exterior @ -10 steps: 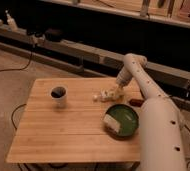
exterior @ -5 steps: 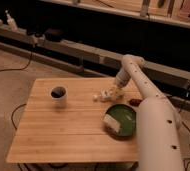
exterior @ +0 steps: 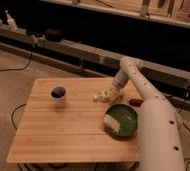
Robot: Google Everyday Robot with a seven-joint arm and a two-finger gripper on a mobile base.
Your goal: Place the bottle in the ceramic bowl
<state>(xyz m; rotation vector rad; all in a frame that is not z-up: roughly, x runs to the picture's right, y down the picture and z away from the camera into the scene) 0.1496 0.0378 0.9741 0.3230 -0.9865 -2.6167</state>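
A pale wooden slat table (exterior: 63, 135) stands on a grey floor before dark shelving. The white arm's gripper (exterior: 109, 93) sits low near the far edge, jaws spread, just beside the small whitish bottle (exterior: 99, 97), which rests on the table behind the round green bowl (exterior: 130, 116). A white mug (exterior: 58, 96) stands to the left.

A white robot arm (exterior: 153, 117) reaches from the right foreground across a wooden table (exterior: 63, 135). Its gripper (exterior: 110, 93) sits low over the far middle of the tabletop, jaws spread, just beside a small whitish bottle (exterior: 98, 97); contact is unclear. A green bowl (exterior: 130, 113) near the right edge holds a pale block (exterior: 111, 125). A white mug (exterior: 59, 96) stands left, and a small reddish-brown object (exterior: 135, 102) lies behind the bowl.
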